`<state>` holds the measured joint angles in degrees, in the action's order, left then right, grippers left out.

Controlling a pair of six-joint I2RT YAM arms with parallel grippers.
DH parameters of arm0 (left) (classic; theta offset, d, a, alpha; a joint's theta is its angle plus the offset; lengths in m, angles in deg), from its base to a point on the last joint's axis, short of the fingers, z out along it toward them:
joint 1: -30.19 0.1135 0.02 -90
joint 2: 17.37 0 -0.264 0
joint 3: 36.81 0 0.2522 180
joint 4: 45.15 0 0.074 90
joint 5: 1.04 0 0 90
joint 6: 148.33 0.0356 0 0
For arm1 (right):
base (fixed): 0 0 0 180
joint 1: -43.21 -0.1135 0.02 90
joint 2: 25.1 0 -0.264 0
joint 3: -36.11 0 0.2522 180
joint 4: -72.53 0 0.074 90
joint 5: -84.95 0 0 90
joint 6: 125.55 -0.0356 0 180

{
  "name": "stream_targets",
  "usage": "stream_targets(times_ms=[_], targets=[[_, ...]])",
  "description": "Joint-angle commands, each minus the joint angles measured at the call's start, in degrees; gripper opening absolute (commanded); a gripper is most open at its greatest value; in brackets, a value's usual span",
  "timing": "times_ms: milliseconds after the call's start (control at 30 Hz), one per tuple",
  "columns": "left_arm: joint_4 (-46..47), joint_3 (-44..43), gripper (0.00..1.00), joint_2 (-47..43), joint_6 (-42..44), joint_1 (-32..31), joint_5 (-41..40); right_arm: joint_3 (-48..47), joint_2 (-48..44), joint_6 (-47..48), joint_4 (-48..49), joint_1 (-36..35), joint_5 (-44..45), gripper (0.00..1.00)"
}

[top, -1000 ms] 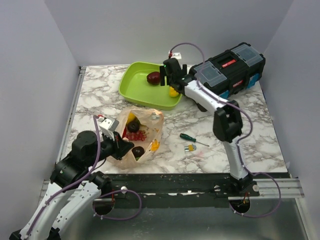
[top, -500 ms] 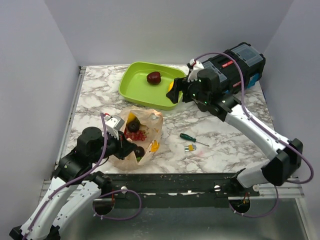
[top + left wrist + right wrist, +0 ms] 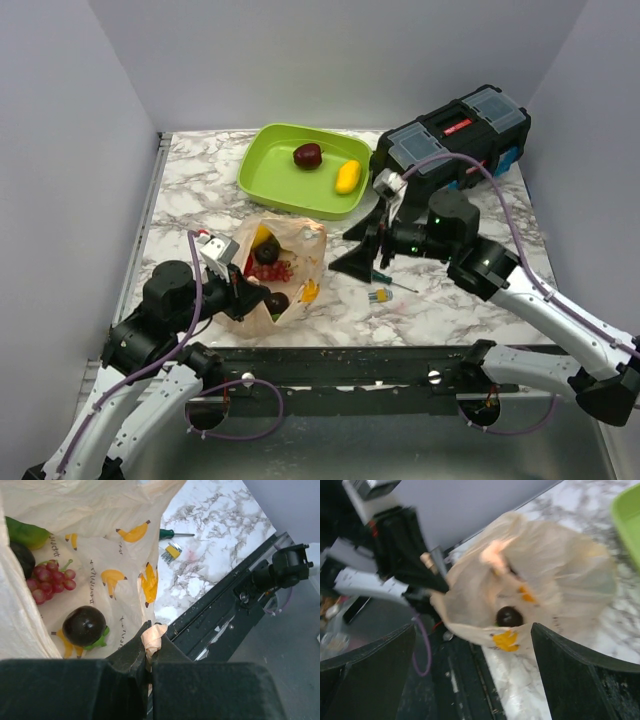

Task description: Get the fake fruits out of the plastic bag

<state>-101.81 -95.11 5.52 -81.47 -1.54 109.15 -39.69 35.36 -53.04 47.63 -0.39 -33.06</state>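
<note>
Left end effector (image 3: 148, 652) clamped on plastic bag (image 3: 300, 245) rim, near-left of table (image 3: 200, 190) | right end effector (image 3: 342, 254) wide, empty, facing bag mouth | next: enter centred, pinch dark purple fruit (image 3: 84, 625) beside grape bunch (image 3: 47, 582), avoid snagging film

The yellow fruit (image 3: 347, 177) has been released into the lime-green tray (image 3: 262, 170), at 4 o'clock of the dark red fruit (image 3: 308, 155). The right hand (image 3: 340, 255) has been withdrawn toward 6 o'clock, jaws wide apart, just at 3 o'clock of the plastic bag (image 3: 305, 250).
</note>
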Motion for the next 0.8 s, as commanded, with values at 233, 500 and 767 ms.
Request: stream_targets(times_ms=[233, 500, 767], targets=[[1.1, 0.6, 0.0, -0.9, 1.2, 3.1, 2.7, 8.0, 10.0, -4.7, 22.4, -23.6, 16.5, 0.79], [1.2, 0.7, 0.0, -2.3, 1.1, 3.2, 2.3, 0.0, 27.0, -4.1, 21.1, -23.6, 40.4, 0.57], [1.5, 0.7, 0.0, -3.0, 1.2, 3.9, 2.3, -8.3, 38.4, -4.6, 14.9, -23.6, 44.6, 0.52]])
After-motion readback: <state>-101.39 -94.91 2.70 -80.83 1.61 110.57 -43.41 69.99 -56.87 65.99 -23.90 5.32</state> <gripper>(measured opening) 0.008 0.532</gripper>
